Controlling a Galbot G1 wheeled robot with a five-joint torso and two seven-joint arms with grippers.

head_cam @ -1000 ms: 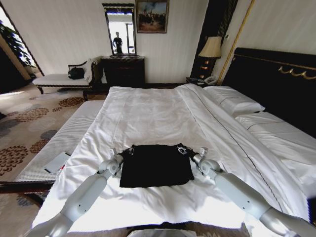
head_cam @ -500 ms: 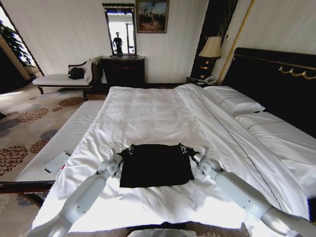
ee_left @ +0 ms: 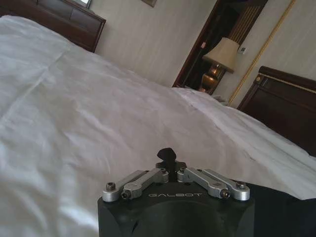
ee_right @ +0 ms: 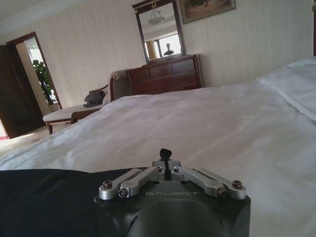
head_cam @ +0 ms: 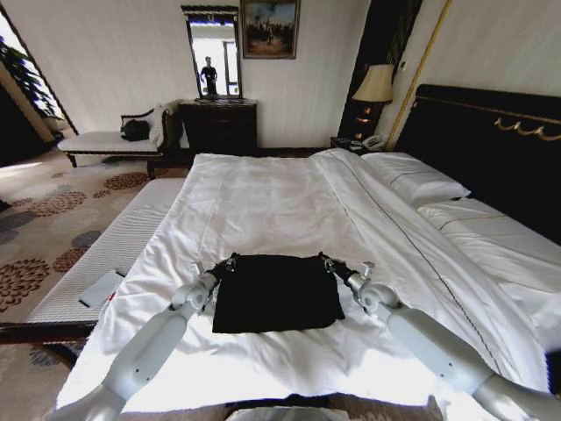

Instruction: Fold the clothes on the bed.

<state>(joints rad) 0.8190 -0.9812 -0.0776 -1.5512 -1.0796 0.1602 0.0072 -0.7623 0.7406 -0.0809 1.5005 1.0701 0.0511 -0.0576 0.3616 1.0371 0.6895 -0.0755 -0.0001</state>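
A soft black T-shirt (head_cam: pixel 277 292), folded into a flat, nearly square shape, lies on the near end of the bed (head_cam: pixel 289 206), on its smooth white duvet (head_cam: pixel 263 197) with faint creases. My left gripper (head_cam: pixel 230 261) sits at the shirt's 10 o'clock corner, my right gripper (head_cam: pixel 324 260) at its 2 o'clock corner. In both wrist views the metal fingers are drawn together to a single dark tip; whether they pinch cloth I cannot tell.
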